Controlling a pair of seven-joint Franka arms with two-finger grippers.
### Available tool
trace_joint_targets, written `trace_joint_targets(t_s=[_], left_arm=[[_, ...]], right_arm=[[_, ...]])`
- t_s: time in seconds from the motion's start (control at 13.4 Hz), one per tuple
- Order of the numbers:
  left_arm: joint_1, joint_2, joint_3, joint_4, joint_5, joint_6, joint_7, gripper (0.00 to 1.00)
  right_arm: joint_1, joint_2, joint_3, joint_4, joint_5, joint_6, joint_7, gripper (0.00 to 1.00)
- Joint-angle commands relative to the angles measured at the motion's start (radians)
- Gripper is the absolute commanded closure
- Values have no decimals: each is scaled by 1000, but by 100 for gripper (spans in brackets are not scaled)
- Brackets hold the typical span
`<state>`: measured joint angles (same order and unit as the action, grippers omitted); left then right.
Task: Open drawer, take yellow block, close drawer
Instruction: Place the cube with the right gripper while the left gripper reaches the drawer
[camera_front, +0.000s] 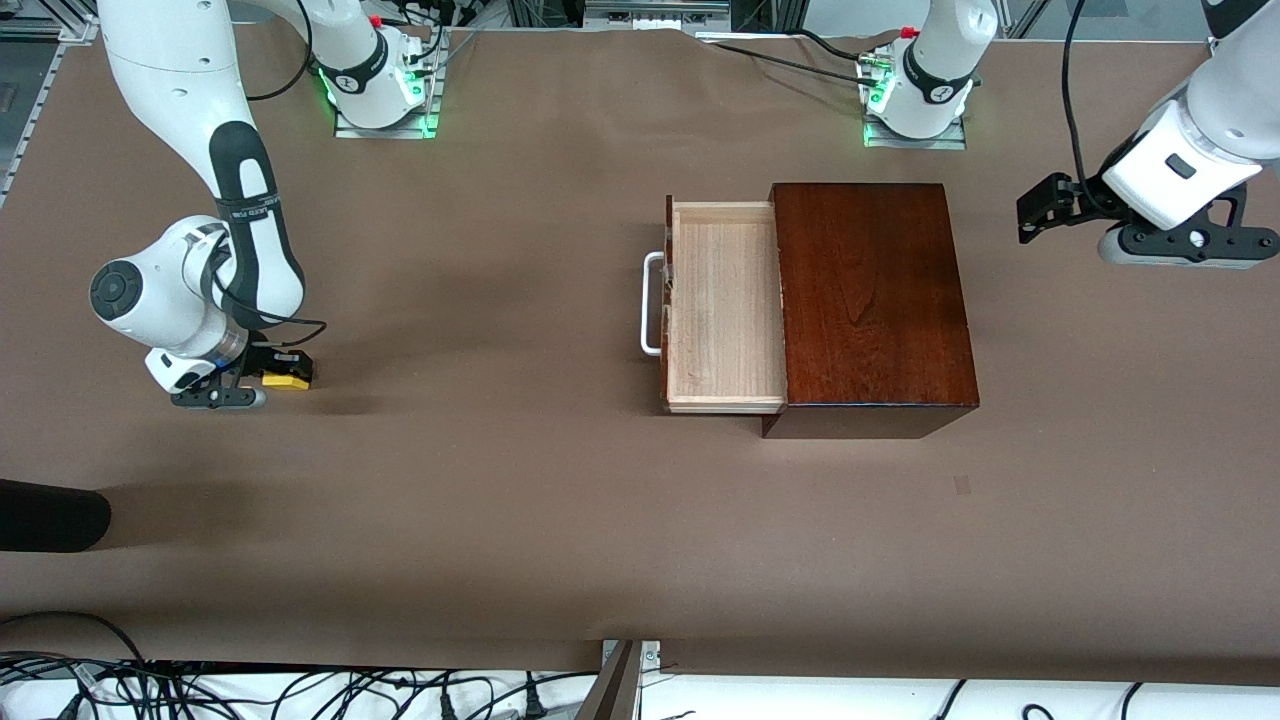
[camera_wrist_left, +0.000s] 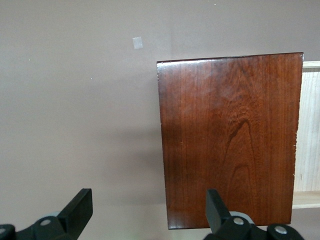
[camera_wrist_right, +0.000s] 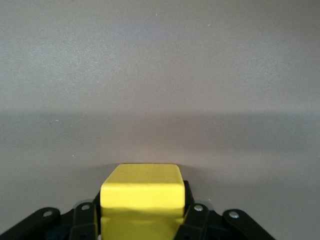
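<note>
The drawer (camera_front: 725, 300) stands pulled out of the mahogany box (camera_front: 870, 290), and its pale wood tray shows nothing inside. Its white bar handle (camera_front: 650, 305) faces the right arm's end of the table. My right gripper (camera_front: 287, 377) is shut on the yellow block (camera_front: 292, 381) low over the table near that end. In the right wrist view the yellow block (camera_wrist_right: 141, 192) fills the space between the fingers of the right gripper (camera_wrist_right: 141, 220). My left gripper (camera_front: 1040, 208) hangs open and holds nothing beside the box, at the left arm's end. In the left wrist view the left gripper (camera_wrist_left: 149, 207) looks down on the box (camera_wrist_left: 230, 140).
A black rounded object (camera_front: 50, 515) lies near the front edge at the right arm's end. A small pale patch (camera_front: 962, 484) marks the brown cloth nearer to the front camera than the box. Cables run along the front edge.
</note>
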<state>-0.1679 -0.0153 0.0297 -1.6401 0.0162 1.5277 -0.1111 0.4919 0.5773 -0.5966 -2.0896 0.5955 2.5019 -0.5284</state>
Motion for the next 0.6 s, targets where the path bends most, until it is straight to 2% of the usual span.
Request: trace_joint_targets(t_s=[0.0,0.15,0.22,0.3,0.52], left_arm=[[-4,5,-53,22,-24,-8,-103,0],[-10,9,-97,23,-24,-3,-197,0],[-13,12,-118,23,-24,-1,-244,0],[-13,24,-146,23,-35,-1,-301,0],[-56,66,-189,52,-44,-1,-448,0]], right_arm=[[-9,27,6,17,30,8,-30,83],[-6,26,6,20,30,6,-30,40],[-3,26,6,22,29,6,-30,27],[0,22,6,22,29,6,-30,0],[5,7,1,65,11,-27,-33,0]])
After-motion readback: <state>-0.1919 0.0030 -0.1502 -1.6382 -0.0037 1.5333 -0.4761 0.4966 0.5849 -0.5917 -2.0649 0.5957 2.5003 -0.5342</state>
